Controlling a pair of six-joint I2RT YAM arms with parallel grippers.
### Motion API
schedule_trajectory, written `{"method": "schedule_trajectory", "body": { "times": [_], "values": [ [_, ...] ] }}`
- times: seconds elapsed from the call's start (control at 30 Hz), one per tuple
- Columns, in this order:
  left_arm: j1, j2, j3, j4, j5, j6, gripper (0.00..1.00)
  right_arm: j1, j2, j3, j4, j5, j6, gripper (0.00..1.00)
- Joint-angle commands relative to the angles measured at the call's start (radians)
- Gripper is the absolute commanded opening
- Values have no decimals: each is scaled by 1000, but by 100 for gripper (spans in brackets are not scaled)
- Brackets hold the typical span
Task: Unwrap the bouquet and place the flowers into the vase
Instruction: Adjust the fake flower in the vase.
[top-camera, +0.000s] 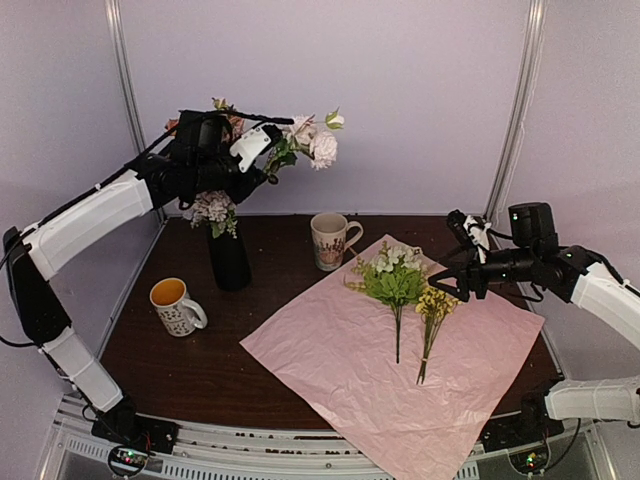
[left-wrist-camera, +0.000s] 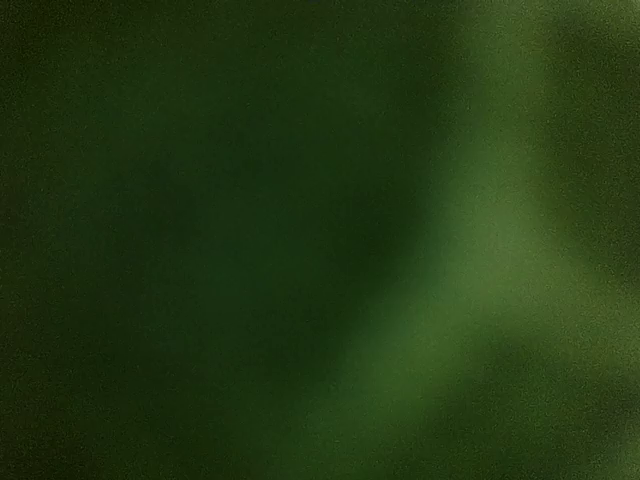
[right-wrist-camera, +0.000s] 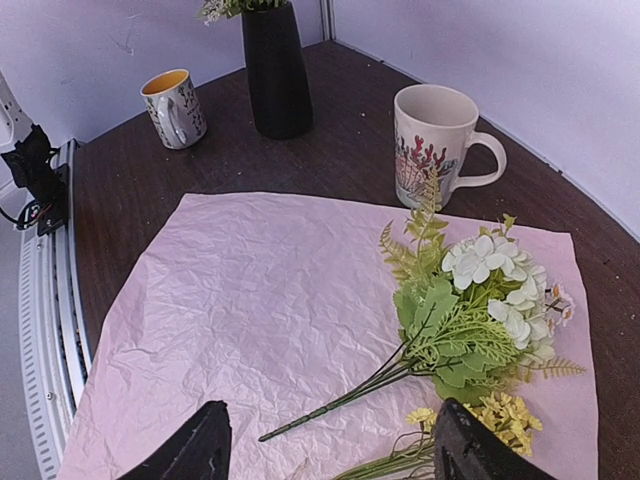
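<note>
Dark brown table (top-camera: 190, 365) is seen between lilac walls. Toward its far left corner the vase (top-camera: 229, 262) stands, with lavender flowers (top-camera: 213, 210) in it. Above the vase, pink blooms (top-camera: 318, 142) are held by the left hand (top-camera: 265, 160), closed on their stems. Toward the near right corner the paper sheet (top-camera: 330, 355) is spread flat, and a white bunch (top-camera: 395, 275) and a yellow sprig (top-camera: 434, 305) lie on it. The right hand (top-camera: 455, 282) is opened wide over the sprig, and nothing is held in it.

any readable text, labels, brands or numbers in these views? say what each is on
No readable text in any view.
cream mug: red and dark plant drawing, no words.
orange-lined mug: small dark marks, too small to tell whether they are letters.
vase and pink paper: plain.
Left wrist view: green blur only.
</note>
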Motion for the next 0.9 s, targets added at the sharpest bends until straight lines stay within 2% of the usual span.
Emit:
{"method": "schedule_trajectory", "body": {
  "times": [0.0, 0.23, 0.63, 0.77, 0.87],
  "values": [
    [-1, -97, -65, 13, -37, -4, 44, -6, -9, -11, 24, -21, -5, 70],
    [-1, -123, -125, -8, 2, 28, 46, -6, 1, -13, 27, -26, -5, 70],
    [-1, 74, 85, -9, -39, 63, 44, -9, 1, -17, 29, -19, -2, 70],
    [-1, 103, 110, 30, -99, 59, 38, -13, 1, -18, 29, -21, -3, 70],
    [-1, 109, 111, 48, -114, 55, 25, -13, 5, -19, 28, -24, -4, 70]
  ]
}}
